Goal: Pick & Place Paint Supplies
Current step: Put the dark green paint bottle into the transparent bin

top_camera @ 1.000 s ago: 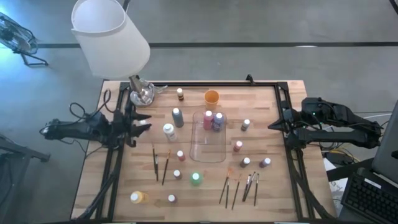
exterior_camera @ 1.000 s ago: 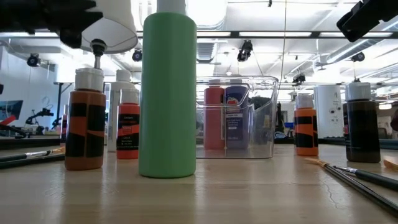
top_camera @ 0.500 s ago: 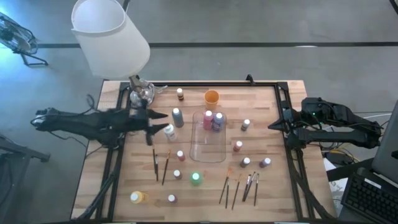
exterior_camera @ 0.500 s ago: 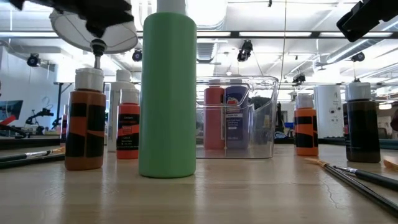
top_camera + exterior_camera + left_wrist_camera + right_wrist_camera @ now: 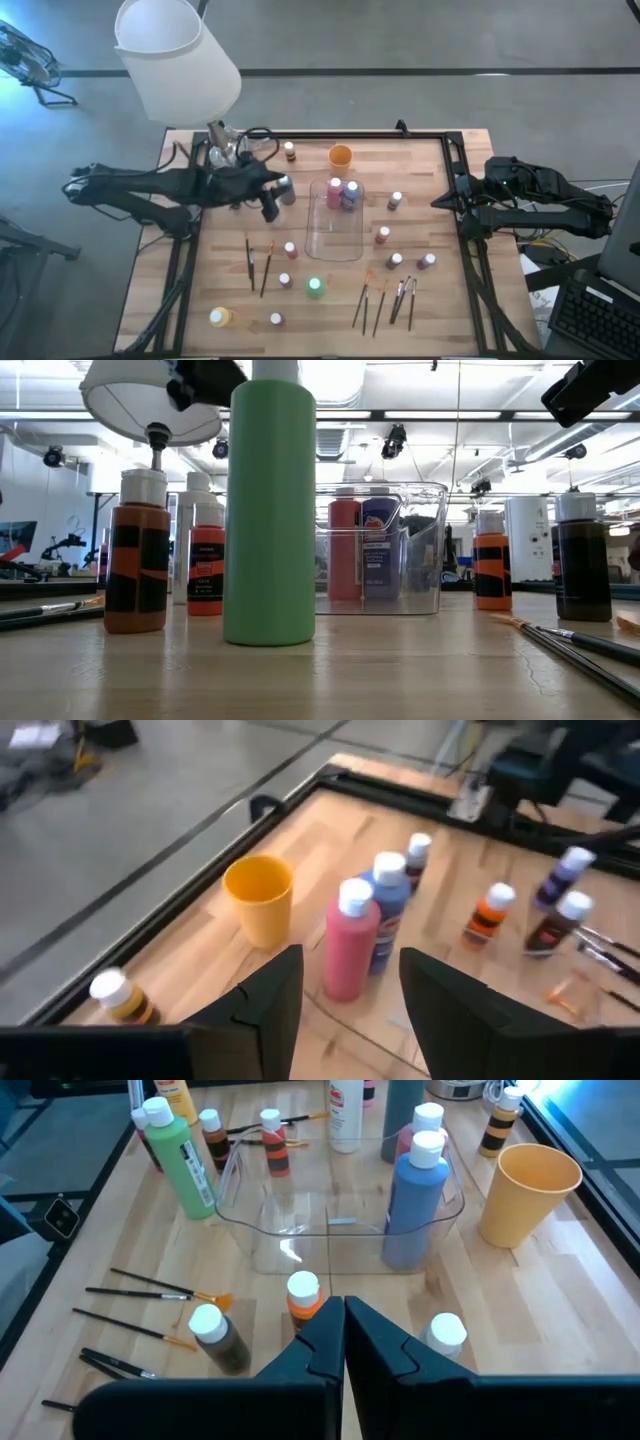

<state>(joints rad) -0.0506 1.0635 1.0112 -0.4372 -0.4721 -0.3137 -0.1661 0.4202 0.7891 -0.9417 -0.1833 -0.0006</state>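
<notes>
The left claw (image 5: pixel 270 205) is hovering released above the worktop (image 5: pixel 230 280), the clear tray (image 5: pixel 335 245) with its pink bottle (image 5: pixel 349 942) and blue bottle (image 5: pixel 385 910) just ahead of it. The right claw (image 5: pixel 344 1335) is waiting clenched at the worktop's right edge.

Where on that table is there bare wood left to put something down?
Bare wood lies along the right edge beyond the purple bottle, and at the near left corner beside the yellow bottle. It is crowded around the clear tray and among the brushes.
</notes>
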